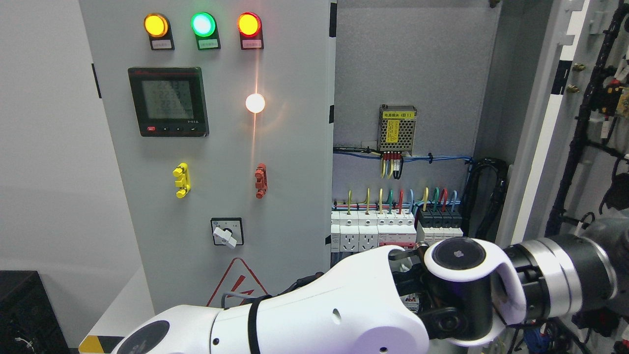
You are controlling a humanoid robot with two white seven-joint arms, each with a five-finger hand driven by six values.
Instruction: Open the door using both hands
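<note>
The grey electrical cabinet has two doors. Its left door (pixel 221 147) is closed and carries three lamps, a meter and a rotary switch. The right door (pixel 545 113) stands swung open to the right, its inner face with black cable bundles (pixel 585 113) turned toward me. My left arm (pixel 344 305), white with a black and silver wrist (pixel 540 280), comes in from the lower left and reaches across to that open door. The left hand (pixel 609 236) shows only as a dark grey shape at the right edge, close to the door's inner side. The right arm is out of view.
Inside the open cabinet sit a row of breakers and sockets (pixel 393 228) with coloured wires, and a power supply module (pixel 397 130) on the back panel. A black box (pixel 24 314) stands at the lower left. A white wall fills the left side.
</note>
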